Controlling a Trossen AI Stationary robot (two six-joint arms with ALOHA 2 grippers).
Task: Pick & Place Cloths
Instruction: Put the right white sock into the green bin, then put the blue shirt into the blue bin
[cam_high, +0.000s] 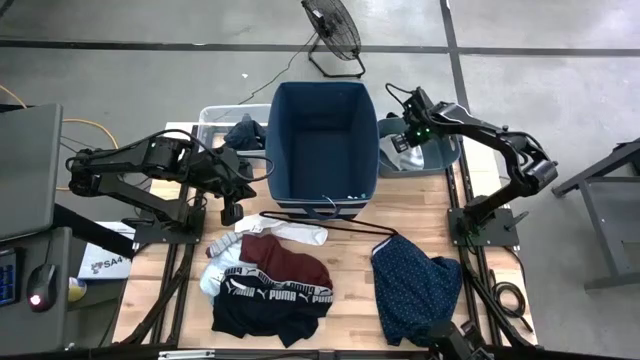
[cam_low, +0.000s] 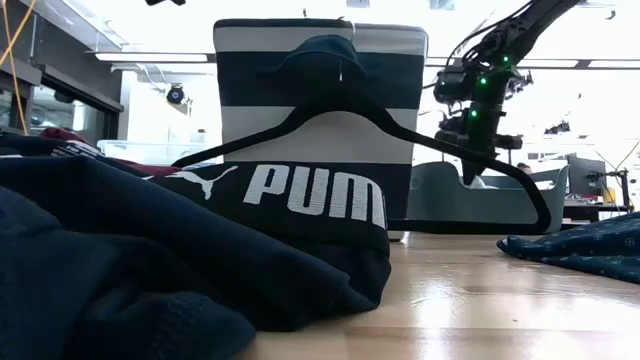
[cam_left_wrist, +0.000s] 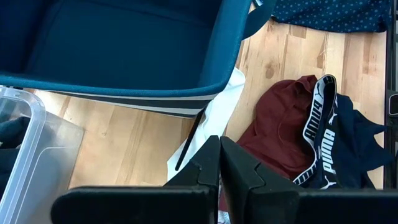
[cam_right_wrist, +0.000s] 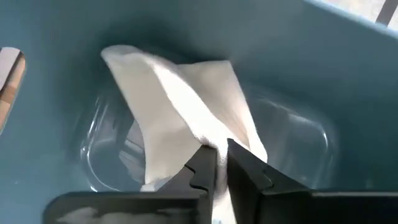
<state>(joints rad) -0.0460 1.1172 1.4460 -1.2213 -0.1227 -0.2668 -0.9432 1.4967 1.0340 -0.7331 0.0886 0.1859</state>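
Pinching soft crumpled white cloth (cam_right_wrist: 186, 118): right gripper (cam_right_wrist: 216, 163), over smooth grey-blue tub (cam_right_wrist: 323, 68).

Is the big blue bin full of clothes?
No. Seen from above, the big blue bin is bare inside, and the clothes, like the navy dotted cloth, lie on the table.

This is a robotics lab or workshop. A bare concrete floor (cam_high: 150, 80) with dark seams fills the upper part of the high view, where a floor fan (cam_high: 335, 30) stands at the top centre. A laptop (cam_high: 25, 165) and mouse (cam_high: 40, 285) sit at the left edge. The wooden table (cam_high: 350, 220) carries arm mounts, and ceiling strip lights (cam_low: 150, 57) glow upper left in the low view.
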